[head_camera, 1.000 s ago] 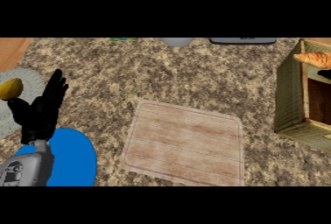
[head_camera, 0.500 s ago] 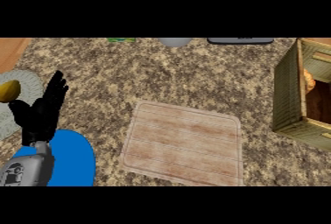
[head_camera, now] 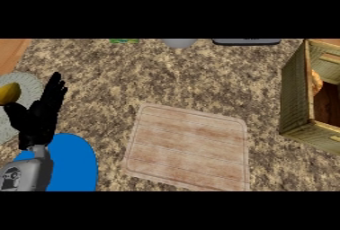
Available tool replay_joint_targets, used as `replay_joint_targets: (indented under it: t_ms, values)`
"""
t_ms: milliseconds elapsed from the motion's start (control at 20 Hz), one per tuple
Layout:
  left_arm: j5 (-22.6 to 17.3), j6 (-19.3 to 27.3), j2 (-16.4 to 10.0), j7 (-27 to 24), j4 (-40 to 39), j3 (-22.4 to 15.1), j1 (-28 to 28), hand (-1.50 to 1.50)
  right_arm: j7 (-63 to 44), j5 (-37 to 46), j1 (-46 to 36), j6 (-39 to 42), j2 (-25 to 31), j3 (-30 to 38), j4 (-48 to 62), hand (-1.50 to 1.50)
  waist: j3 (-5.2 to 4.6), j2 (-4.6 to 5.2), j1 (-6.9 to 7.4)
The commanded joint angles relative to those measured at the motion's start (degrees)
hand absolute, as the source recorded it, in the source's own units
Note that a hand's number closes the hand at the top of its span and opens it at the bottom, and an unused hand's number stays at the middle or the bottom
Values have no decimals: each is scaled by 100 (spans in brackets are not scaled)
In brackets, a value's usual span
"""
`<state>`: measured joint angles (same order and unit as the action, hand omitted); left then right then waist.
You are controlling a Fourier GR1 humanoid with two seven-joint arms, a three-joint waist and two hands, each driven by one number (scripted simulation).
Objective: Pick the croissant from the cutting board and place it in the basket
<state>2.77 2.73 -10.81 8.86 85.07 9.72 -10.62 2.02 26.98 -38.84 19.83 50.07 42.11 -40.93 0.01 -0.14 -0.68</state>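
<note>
Left hand [head_camera: 38, 117] at the view's left edge: fingers straight, pointing up, holding nothing. Blue plate [head_camera: 74, 164] lies just under its wrist. Cutting board [head_camera: 189, 146] flat to the right. Croissant [head_camera: 317, 81], partly seen, sits inside basket [head_camera: 295, 101] at the right edge, near its left wall.

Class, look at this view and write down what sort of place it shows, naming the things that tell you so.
Most likely a kitchen counter: a speckled stone worktop, a wooden cutting board lying on it, and a blue plate at its near left.
</note>
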Motion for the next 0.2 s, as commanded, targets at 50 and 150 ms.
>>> replay_joint_targets:
  t_ms: [50,150]
  values:
    - [-30,-44,-33,157,20,-7,-112,0,721,-574,658,643,615,546,516,-150,7,19,26]
    - [193,291,308,388,592,-287,215,0,615,-657,666,792,811,482,402,-150,4,8,70]
